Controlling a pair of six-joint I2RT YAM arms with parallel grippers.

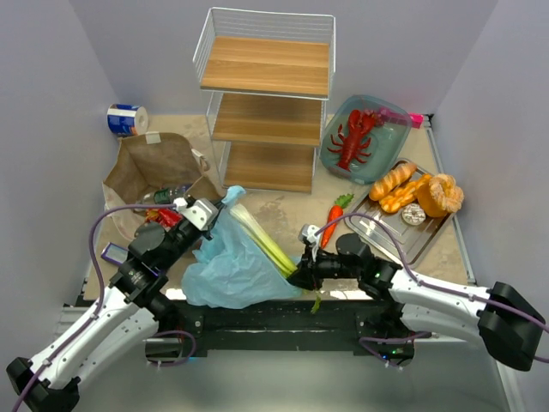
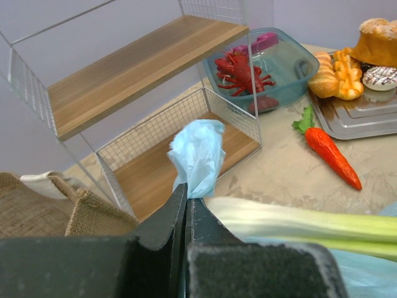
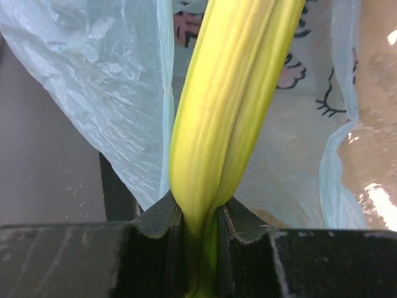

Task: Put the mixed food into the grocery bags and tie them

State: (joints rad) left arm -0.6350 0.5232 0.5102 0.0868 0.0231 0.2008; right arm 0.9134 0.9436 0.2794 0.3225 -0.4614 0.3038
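Leek (image 3: 229, 112) held over the open blue bag (image 1: 225, 273).
The right gripper (image 3: 200, 218) is clamped on the leek's near end, jaws narrowly apart around it. The left gripper (image 2: 187, 197) is pinched tight on a bunched bag edge. The paper bag (image 1: 159, 167) stands to the left, and the lobster (image 1: 356, 137) lies in the dish (image 1: 396, 129).

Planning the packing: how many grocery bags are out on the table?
2. The brown bag stands far left beside the wire shelf. The light-blue plastic bag lies near centre, its top pinched by the left gripper. I see no others hidden.
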